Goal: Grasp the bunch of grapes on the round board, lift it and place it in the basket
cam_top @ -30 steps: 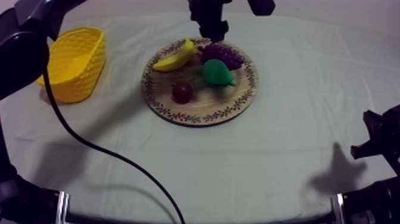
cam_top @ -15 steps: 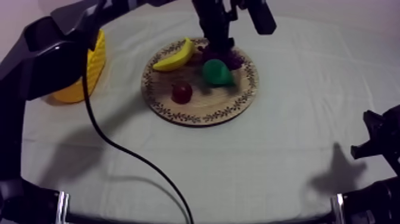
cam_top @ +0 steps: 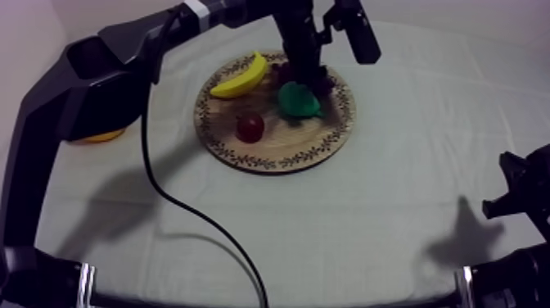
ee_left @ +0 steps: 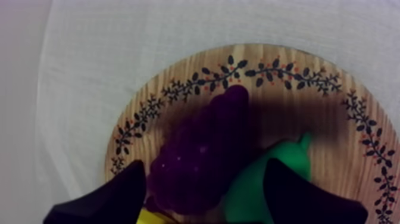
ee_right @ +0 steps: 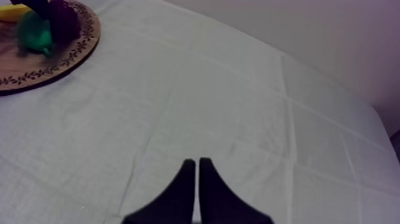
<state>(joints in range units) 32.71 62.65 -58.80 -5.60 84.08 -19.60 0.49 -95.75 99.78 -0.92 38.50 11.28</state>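
Your left gripper [ee_left: 204, 174] is open above the round wooden board with the patterned rim [ee_left: 178, 89]. Its black fingers sit either side of the dark purple bunch of grapes [ee_left: 208, 143]. The bunch lies at the board's far edge, against the green pear [ee_left: 271, 179]. Your right gripper [ee_right: 197, 179] is closed on nothing, near the table's right edge. The yellow basket [cam_top: 102, 135] sits by the table's left edge.
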